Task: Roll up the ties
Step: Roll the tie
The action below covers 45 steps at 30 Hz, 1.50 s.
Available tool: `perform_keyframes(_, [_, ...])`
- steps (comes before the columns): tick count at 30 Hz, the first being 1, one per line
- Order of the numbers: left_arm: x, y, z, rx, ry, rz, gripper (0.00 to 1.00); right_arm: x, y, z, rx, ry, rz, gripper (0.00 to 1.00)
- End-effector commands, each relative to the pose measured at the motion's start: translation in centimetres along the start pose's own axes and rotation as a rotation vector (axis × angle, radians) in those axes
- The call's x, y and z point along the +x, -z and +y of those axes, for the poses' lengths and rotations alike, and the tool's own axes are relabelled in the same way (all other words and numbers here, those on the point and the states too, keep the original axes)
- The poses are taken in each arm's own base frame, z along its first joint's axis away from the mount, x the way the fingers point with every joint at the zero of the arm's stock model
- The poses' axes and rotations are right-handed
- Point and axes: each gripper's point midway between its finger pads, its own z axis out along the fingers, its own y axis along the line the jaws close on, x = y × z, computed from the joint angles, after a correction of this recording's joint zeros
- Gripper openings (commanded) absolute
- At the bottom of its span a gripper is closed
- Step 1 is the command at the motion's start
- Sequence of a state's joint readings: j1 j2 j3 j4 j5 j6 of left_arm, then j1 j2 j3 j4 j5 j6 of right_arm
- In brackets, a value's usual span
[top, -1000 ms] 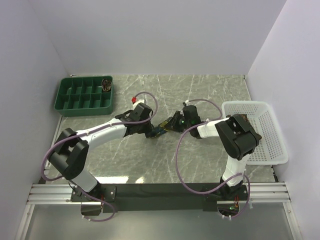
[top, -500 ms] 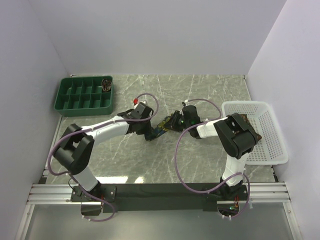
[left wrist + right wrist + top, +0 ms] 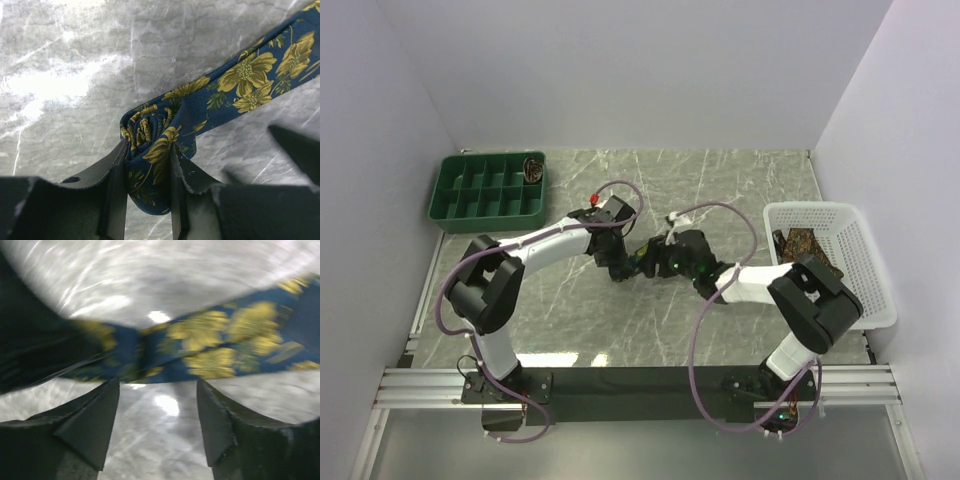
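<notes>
Navy floral tie (image 3: 235,77) part-rolled at the middle of the marble surface (image 3: 720,190), both arms on it.
Left gripper (image 3: 146,172) pinches the rolled end of the tie upright between its fingers; the unrolled length runs off toward 2 o'clock in the left wrist view. Right gripper (image 3: 157,390) is spread, nothing between its fingers; the tie's flat strip crosses just past the tips, and that view is blurred. Green compartment tray (image 3: 487,188) sits at 10 o'clock on the surface, a rolled tie (image 3: 533,169) in its far right compartment. White mesh basket (image 3: 865,285) at 3 o'clock holds brown patterned ties (image 3: 800,241).
</notes>
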<state>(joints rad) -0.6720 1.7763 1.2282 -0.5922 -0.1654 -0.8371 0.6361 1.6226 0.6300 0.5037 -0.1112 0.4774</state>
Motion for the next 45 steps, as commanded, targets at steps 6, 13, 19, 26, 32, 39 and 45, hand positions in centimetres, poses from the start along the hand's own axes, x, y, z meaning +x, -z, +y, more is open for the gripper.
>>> perform_keyframes(6, [2.4, -0.1, 5.2, -0.248, -0.03, 0.11, 0.01, -0.3, -0.1, 5.0, 0.019, 0.427, -0.132, 0.78])
perform_keyframes(13, [2.6, -0.2, 5.3, -0.234, -0.005, 0.121, 0.01, 0.3, -0.8, 2.8, 0.1, 0.227, -0.082, 0.61])
perform_keyframes(19, [2.1, -0.9, 5.6, -0.245, 0.009, 0.129, 0.01, 1.7, -2.6, 1.9, 0.108, 0.135, 0.022, 0.38])
perform_keyframes(26, [0.1, -1.3, 5.7, -0.246, 0.035, 0.111, 0.01, 1.6, -5.1, -0.1, 0.101, 0.045, 0.067, 0.27])
perform_keyframes(32, [-2.3, -2.3, 6.7, -0.279, 0.056, 0.102, 0.01, -1.1, -7.1, 0.0, 0.073, 0.053, 0.053, 0.25])
perform_keyframes(39, [-3.4, -2.5, 6.7, -0.286, 0.065, 0.106, 0.01, -2.8, -4.0, 2.6, -0.01, 0.216, -0.11, 0.65])
perform_keyframes(45, [-3.4, -2.0, 6.9, -0.292, 0.074, 0.113, 0.01, -3.5, -2.3, 7.4, -0.031, 0.429, -0.232, 0.82])
